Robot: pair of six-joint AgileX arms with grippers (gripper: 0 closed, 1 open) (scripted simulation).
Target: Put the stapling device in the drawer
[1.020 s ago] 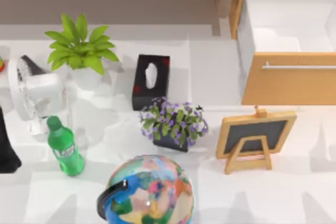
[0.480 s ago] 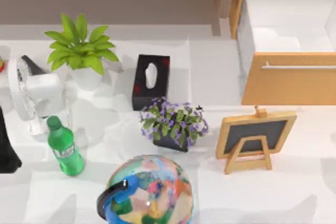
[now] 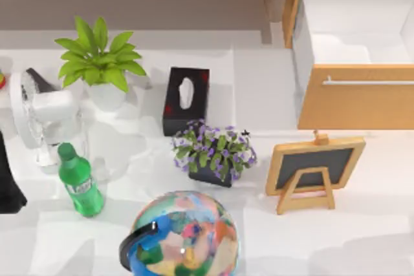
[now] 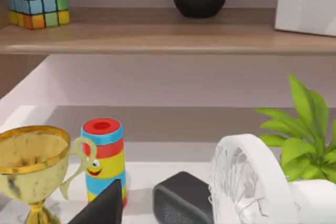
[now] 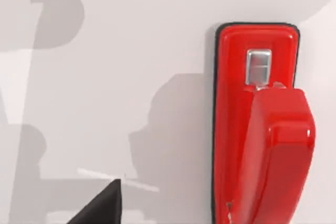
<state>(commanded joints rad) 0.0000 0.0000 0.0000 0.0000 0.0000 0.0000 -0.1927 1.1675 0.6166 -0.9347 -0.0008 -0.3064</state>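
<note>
White tabletop [image 3: 272,95] carries one of each thing in the top view: one leafy green plant [image 3: 97,59] in a white pot, one white desk fan [image 3: 42,117], one green bottle [image 3: 79,180], one black tissue box [image 3: 186,100], one purple-flowered plant [image 3: 213,150], one globe [image 3: 181,234] and one small chalkboard easel [image 3: 314,171]. At the upper right, the single drawer [image 3: 356,92] stands pulled open, its white inside bare, its wooden front and silver bar handle facing the easel.

One red stapler [image 5: 260,129] lies flat on the white surface below the right wrist camera. Its long axis runs up and down that picture, with the raised top arm at the lower end and the metal plate of the base toward the far end. One dark fingertip of the right gripper [image 5: 100,205] shows beside it, apart from the stapler and touching nothing; how far the fingers are spread I cannot tell.

My left arm [image 3: 8,185] sits parked at the table's left edge, its wrist camera facing one gold trophy [image 4: 31,166], one striped cylinder toy [image 4: 103,158], one colour cube [image 4: 37,2] and one black speaker [image 4: 182,203].
</note>
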